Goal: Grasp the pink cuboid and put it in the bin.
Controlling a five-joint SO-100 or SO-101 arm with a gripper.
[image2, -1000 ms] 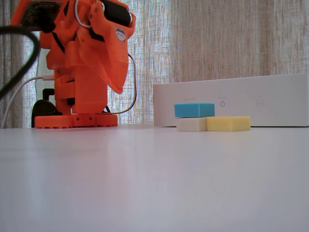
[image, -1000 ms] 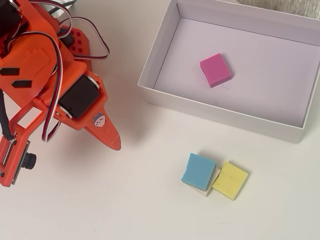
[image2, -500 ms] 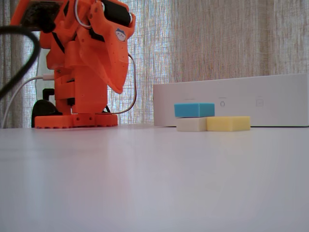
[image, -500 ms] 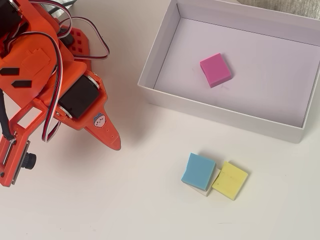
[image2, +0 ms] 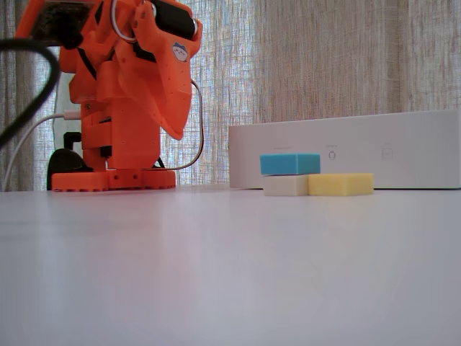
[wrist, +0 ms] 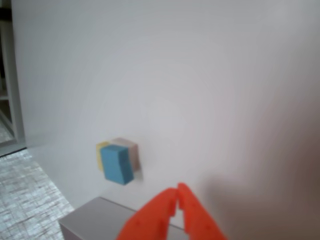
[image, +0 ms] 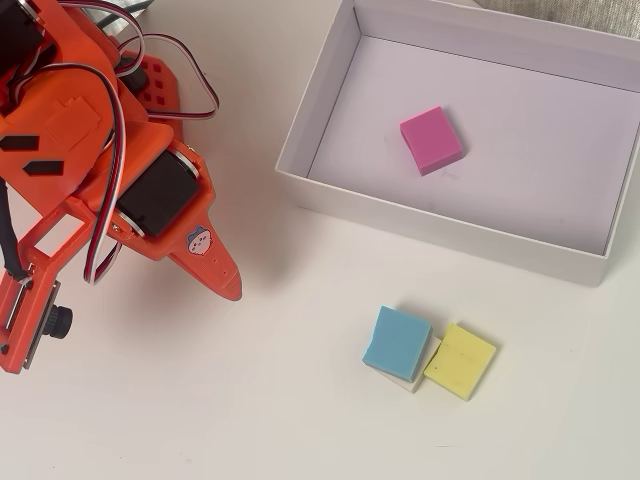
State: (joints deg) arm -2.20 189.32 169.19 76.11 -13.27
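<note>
The pink cuboid (image: 431, 140) lies flat on the floor of the white bin (image: 441, 227) in the overhead view, left of the bin's middle. The fixed view shows only the bin's (image2: 403, 148) outer wall, so the cuboid is hidden there. My orange gripper (image: 232, 285) is folded back near the arm's base, well left of the bin, with nothing in it. In the wrist view its fingertips (wrist: 177, 192) meet, so the gripper (wrist: 177, 190) is shut and empty. The same gripper (image2: 176, 133) hangs pointing down in the fixed view.
A light blue block (image: 397, 341) rests on a white block (image: 417, 373), with a yellow block (image: 460, 361) touching it, in front of the bin. The blue block (wrist: 117, 164) also shows in the wrist view. The arm's base (image2: 113, 179) and cables stand at the left.
</note>
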